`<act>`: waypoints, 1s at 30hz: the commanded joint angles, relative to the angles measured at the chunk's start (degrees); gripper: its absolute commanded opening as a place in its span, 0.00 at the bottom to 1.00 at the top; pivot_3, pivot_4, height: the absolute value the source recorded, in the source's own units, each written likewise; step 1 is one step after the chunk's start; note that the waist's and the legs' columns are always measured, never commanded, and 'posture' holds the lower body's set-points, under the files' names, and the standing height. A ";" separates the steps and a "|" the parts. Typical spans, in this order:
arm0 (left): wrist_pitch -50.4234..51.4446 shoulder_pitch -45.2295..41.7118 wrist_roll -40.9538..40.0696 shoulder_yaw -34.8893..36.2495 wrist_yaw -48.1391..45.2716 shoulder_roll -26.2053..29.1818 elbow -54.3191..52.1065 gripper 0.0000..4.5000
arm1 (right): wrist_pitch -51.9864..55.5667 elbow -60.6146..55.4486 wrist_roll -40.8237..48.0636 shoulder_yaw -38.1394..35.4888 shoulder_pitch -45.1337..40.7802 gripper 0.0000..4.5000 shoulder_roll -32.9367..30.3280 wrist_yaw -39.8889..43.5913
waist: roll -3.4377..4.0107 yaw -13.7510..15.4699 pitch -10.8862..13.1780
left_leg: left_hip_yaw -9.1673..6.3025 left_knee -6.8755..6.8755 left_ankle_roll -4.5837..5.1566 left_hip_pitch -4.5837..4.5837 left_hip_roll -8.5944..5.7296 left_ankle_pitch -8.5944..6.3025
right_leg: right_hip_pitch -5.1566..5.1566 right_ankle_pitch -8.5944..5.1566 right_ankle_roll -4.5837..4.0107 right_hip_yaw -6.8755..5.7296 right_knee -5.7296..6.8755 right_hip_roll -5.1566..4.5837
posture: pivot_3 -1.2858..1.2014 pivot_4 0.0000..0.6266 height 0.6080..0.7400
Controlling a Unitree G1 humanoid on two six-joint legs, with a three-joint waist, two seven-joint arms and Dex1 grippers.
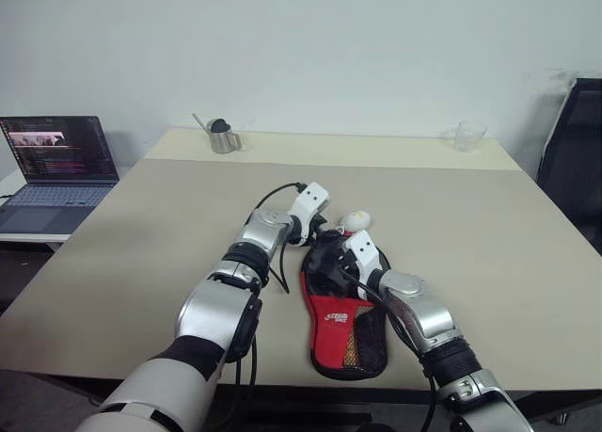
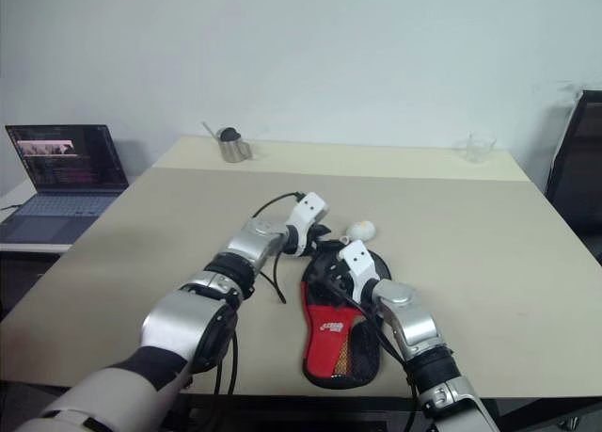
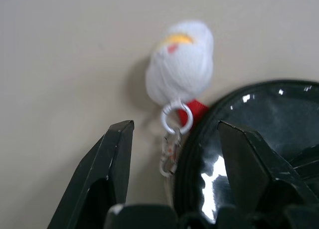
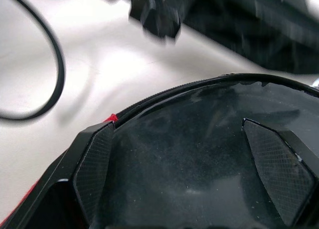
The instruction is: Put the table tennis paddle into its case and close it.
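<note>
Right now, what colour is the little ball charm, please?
White, with a yellow patch; clearest in the left wrist view.

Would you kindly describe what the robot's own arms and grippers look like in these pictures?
Both arms have glossy silver shells with black ribbed bands at the joints. The wrists end in white housings, and a thin black cable loops along the left one. The left gripper and right gripper each have two matte black, wedge-shaped fingers; the right one's pads carry a fine grid texture.
</note>
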 commanded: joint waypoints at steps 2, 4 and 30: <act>5.03 2.95 -6.98 4.38 -6.59 5.01 -11.78 0.65 | 4.74 -6.21 1.18 0.23 0.08 1.00 -4.65 3.58 | 0.11 0.01 0.17 | 0.01 -0.10 0.00 -0.04 0.00 0.00 | -0.03 0.00 -0.01 0.01 -0.12 0.00 | 0.52 0.24 1.00; 7.49 6.40 -9.74 6.15 -10.15 9.29 -17.76 0.65 | 7.01 -11.47 1.02 2.22 0.19 1.00 -8.71 7.34 | 0.19 -0.01 0.26 | 0.01 -0.17 0.00 -0.21 0.03 0.00 | -0.12 0.00 -0.01 -0.02 -0.27 0.01 | 0.52 0.24 1.00; 14.66 31.60 -16.48 0.24 0.04 9.73 -60.33 0.65 | 12.12 -15.21 11.97 -6.66 -14.91 1.00 -27.44 20.80 | 0.27 0.63 0.39 | 0.03 0.04 -0.14 -0.86 -0.05 -0.08 | -0.66 0.03 0.07 0.03 -0.28 0.06 | 0.52 0.24 1.00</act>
